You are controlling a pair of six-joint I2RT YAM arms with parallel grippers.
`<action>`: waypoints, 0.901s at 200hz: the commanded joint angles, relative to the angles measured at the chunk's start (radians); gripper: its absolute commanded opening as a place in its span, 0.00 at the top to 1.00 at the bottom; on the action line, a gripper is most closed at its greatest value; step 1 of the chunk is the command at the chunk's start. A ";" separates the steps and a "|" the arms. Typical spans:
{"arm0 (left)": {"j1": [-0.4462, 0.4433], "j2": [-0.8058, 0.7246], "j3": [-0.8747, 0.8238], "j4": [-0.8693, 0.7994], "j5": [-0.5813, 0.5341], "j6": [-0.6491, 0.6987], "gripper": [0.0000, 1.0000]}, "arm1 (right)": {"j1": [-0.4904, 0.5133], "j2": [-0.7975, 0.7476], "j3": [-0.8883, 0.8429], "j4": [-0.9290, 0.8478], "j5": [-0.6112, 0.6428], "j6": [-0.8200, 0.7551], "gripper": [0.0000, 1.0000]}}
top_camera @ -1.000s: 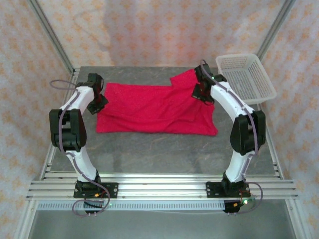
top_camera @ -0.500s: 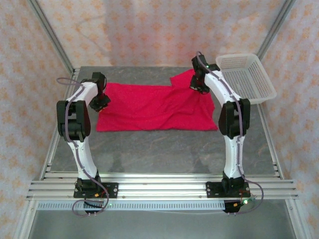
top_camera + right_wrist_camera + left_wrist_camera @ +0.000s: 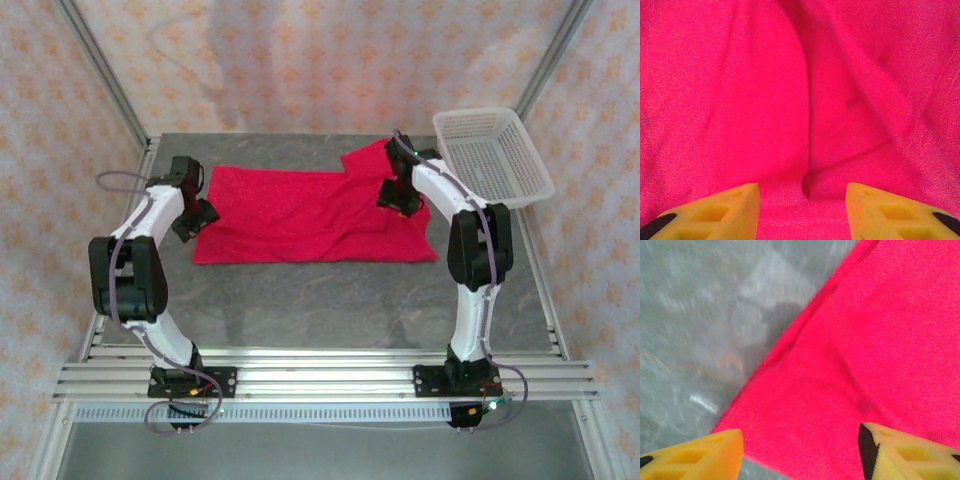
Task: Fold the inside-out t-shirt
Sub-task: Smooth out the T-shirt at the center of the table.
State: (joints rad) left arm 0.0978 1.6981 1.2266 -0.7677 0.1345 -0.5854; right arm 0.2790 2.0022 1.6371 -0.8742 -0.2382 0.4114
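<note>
With left gripper (image 3: pixel 800 432) and right gripper (image 3: pixel 802 187) spread empty over the t-shirt (image 3: pixel 290 210), risk of snagging loose folds and rumpling them.

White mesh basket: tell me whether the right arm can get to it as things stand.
Probably yes. The right gripper hangs open over the t-shirt's right end, holding nothing, and the basket stands just beyond it at the table's far right corner with nothing between them.

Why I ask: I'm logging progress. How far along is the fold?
Done: the t-shirt lies as a long band, one fold apparently made. In hand: nothing; left gripper and right gripper stand open over its ends. Left: crosswise folds, and tucking the protruding sleeve.
</note>
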 commanded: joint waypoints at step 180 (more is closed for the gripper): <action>0.003 -0.021 -0.190 0.120 0.092 -0.002 0.39 | 0.035 -0.029 -0.011 0.193 -0.091 0.110 1.00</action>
State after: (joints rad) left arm 0.0925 1.6939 1.0199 -0.6369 0.2363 -0.5850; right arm 0.3016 1.9949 1.5162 -0.6525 -0.3519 0.5312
